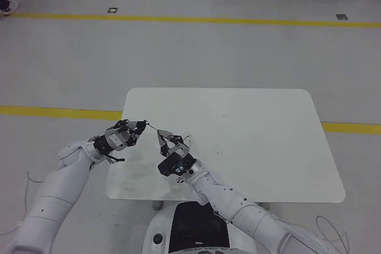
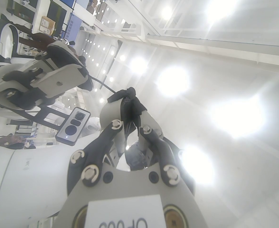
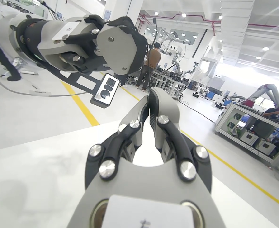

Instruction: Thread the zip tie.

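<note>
The zip tie (image 1: 151,127) is a thin black strand stretched in the air between both grippers, above the white table's (image 1: 254,140) near left part. My left gripper (image 1: 141,126) is shut on one end of it; in the left wrist view the dark end sits pinched at the left gripper's (image 2: 130,96) tips and the zip tie (image 2: 103,85) runs off to the right gripper (image 2: 88,84). My right gripper (image 3: 149,97) is shut on the zip tie (image 3: 149,72), which rises straight from its tips past the left gripper (image 3: 141,46). In the top view the right gripper (image 1: 160,134) points toward the left one, a short gap apart.
Both grippers hover near the table's left edge (image 1: 117,152). The tabletop (image 3: 46,167) stretches bare to the right and back. Yellow floor lines (image 1: 51,112) run behind and beside the table.
</note>
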